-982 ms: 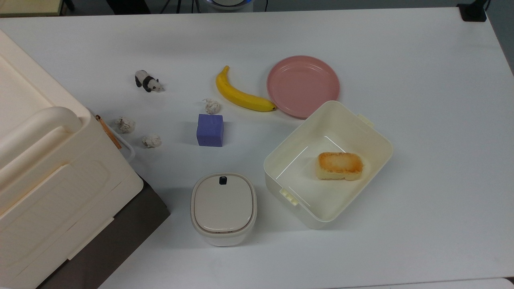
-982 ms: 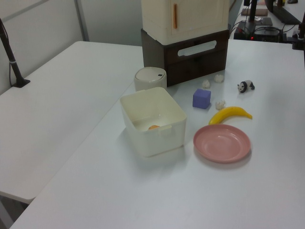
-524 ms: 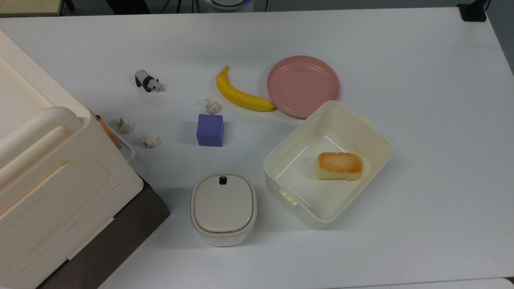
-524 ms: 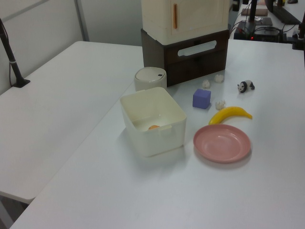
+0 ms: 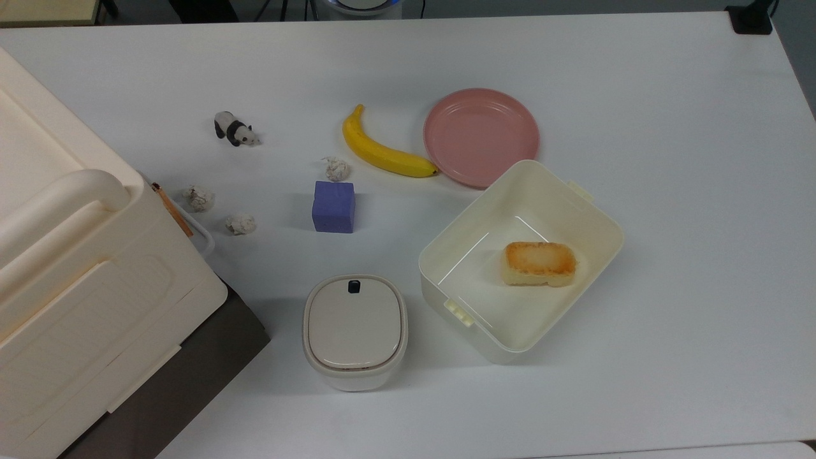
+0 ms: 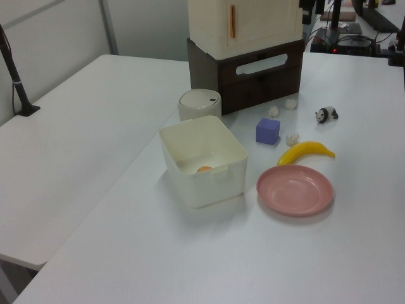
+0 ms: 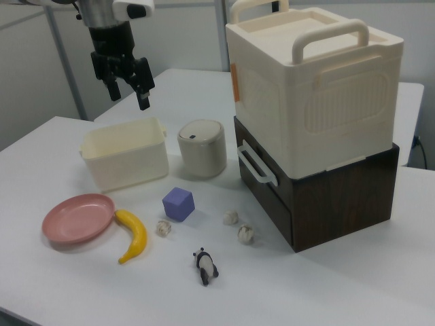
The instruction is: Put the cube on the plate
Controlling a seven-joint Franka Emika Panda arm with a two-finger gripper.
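High above the tabletop (image 7: 326,285), end effector (image 7: 128,87) hangs spread and empty; cube (image 5: 333,206) and plate (image 5: 481,137) sit unmoved, so no grasp has begun.

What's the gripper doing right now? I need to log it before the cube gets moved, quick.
Gripper: open, holding nothing, raised above the table in the right view; the cube sits on the table, untouched.

Three paper balls (image 5: 336,169), one banana (image 5: 381,151)
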